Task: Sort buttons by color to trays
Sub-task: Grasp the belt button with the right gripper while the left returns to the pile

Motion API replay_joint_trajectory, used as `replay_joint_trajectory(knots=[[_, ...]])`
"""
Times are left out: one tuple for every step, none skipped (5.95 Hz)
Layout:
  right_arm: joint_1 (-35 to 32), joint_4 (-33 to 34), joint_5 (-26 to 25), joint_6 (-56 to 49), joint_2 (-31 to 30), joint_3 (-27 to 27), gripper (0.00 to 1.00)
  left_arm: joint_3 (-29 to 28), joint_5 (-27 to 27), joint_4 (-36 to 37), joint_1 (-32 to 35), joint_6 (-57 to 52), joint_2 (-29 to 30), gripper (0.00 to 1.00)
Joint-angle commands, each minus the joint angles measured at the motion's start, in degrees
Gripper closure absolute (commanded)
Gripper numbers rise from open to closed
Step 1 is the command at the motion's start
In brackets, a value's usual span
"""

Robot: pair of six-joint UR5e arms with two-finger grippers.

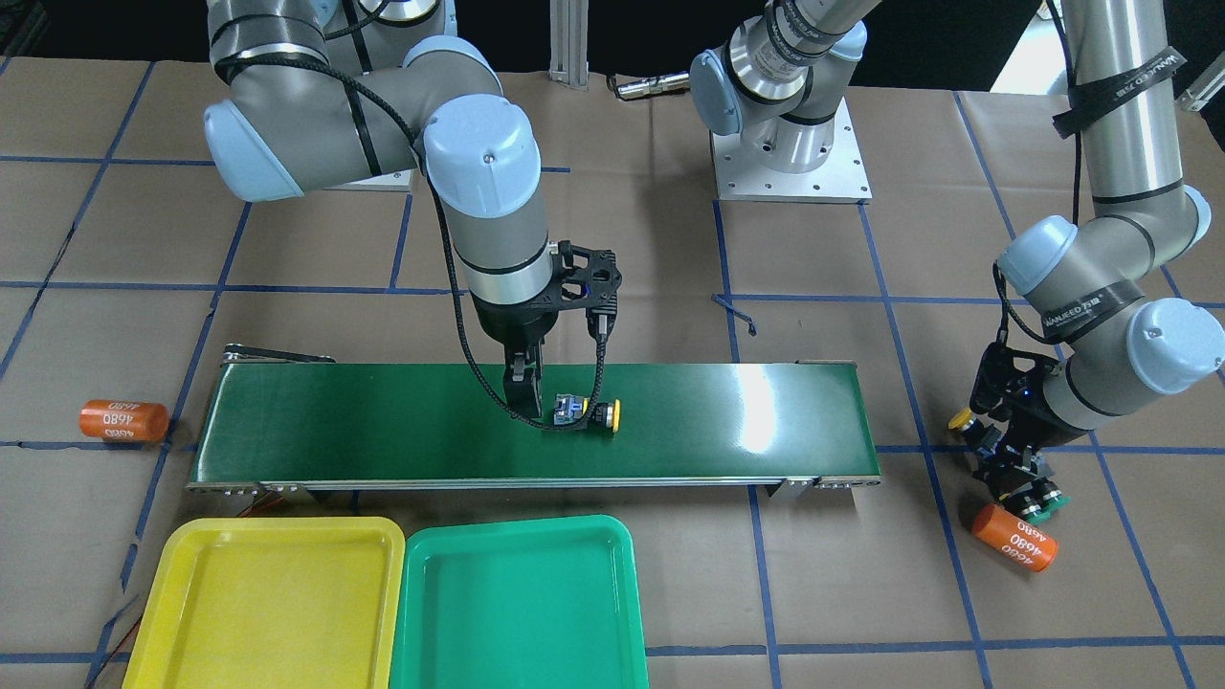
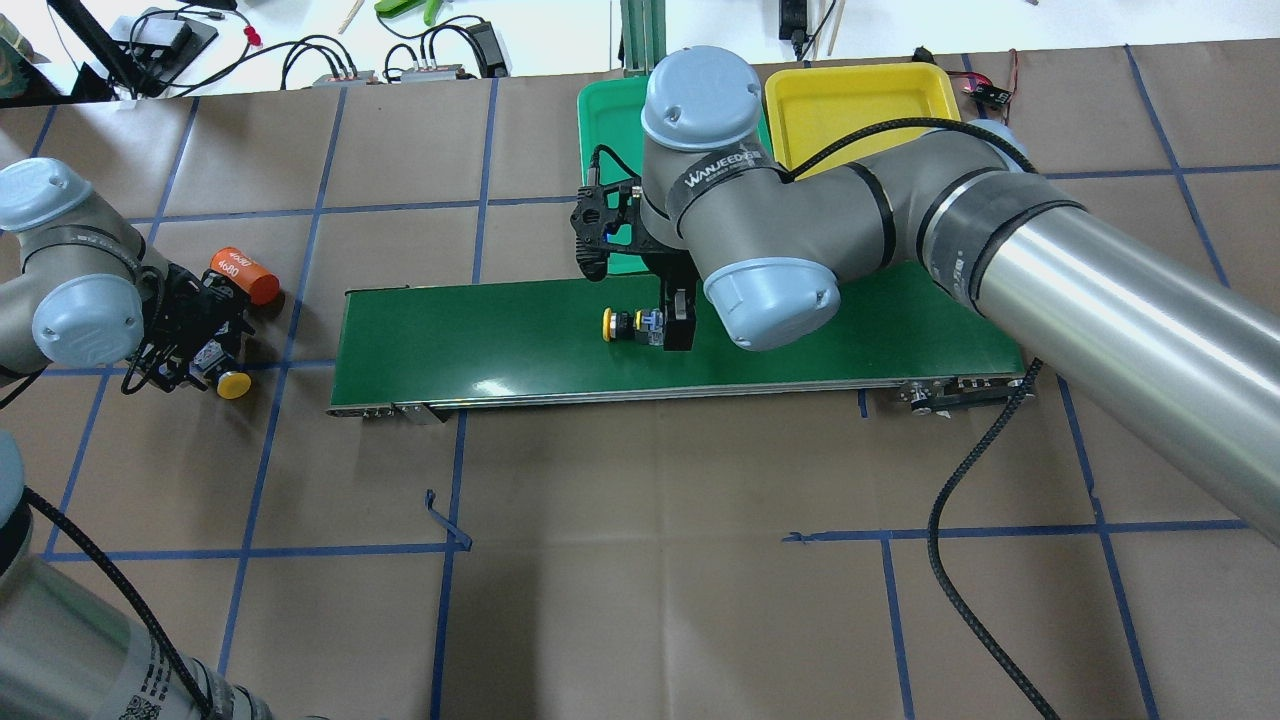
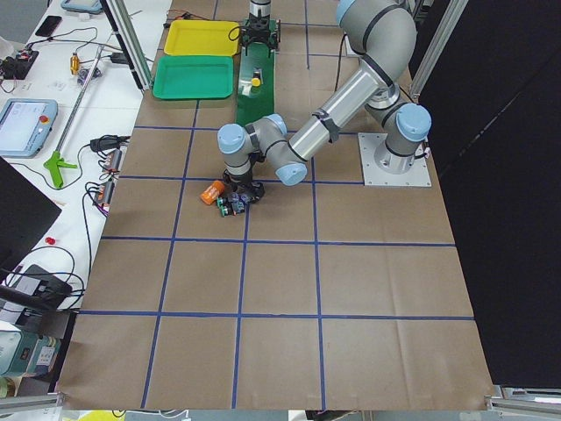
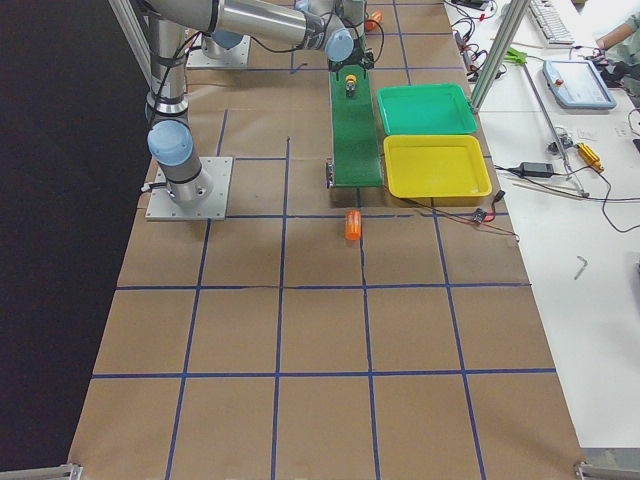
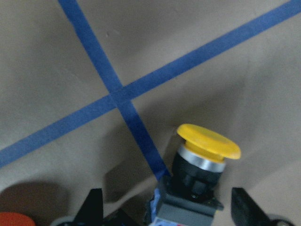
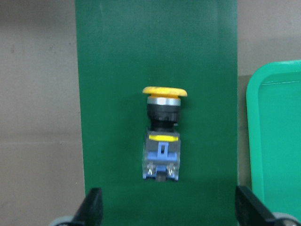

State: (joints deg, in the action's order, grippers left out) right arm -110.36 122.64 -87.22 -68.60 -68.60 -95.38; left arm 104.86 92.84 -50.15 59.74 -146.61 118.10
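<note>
A yellow button point(image 1: 591, 412) lies on its side mid-belt. My right gripper point(image 6: 169, 209) stands open above the yellow button point(image 6: 162, 141), with a finger on either side of its base line and nothing held. Off the belt's end, my left gripper point(image 5: 169, 209) is open low over the paper, and a second yellow button point(image 5: 200, 165) sits between its fingers. That second yellow button point(image 2: 233, 384) points toward the robot. A green button cap point(image 1: 1051, 501) shows under the left gripper point(image 1: 1010, 474). The yellow tray point(image 1: 268, 603) and green tray point(image 1: 517, 603) hold nothing.
The dark-green conveyor belt point(image 1: 383, 431) runs across the table's middle. One orange "4680" cylinder point(image 1: 1014, 538) lies right beside the left gripper; another orange cylinder point(image 1: 122, 419) lies off the belt's opposite end. Brown paper with blue tape lines covers the table.
</note>
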Motion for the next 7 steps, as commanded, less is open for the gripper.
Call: replay_joint_trajectory(knots=[[0.1,1.5,-2.8,-0.3,1.8,-0.7,0.0,0.5,-0.1,1.2,-1.2,0.6,0.2,0.77],[0.3,1.2,-6.0,-2.8,1.9,-0.9,0.0,0.4,0.1,1.1,-1.1,3.4,-0.9,0.98],[1.6,1.6,-6.2,-3.9,1.1,-4.1,0.0,0.2,0.1,0.5,-1.0,5.7,-1.3,1.0],[4.0,2.0,-6.0,-3.8,0.3,-6.8,0.0,0.0,-0.5,-0.9,-1.1,8.9,-3.1,1.0],[6.2,1.7,-5.6,-4.0,-0.3,-7.1,0.05,-0.7,-0.9,-5.8,-0.9,16.1,-5.7,1.0],[7.3,1.6,-5.9,-4.6,-0.3,-7.2,0.36,-0.9,-4.5,-7.7,-0.5,23.1,-8.6,1.0],[8.1,1.6,-6.2,-7.7,-0.4,-7.2,0.66,-0.9,-4.6,-11.1,0.5,32.5,-9.6,1.0]])
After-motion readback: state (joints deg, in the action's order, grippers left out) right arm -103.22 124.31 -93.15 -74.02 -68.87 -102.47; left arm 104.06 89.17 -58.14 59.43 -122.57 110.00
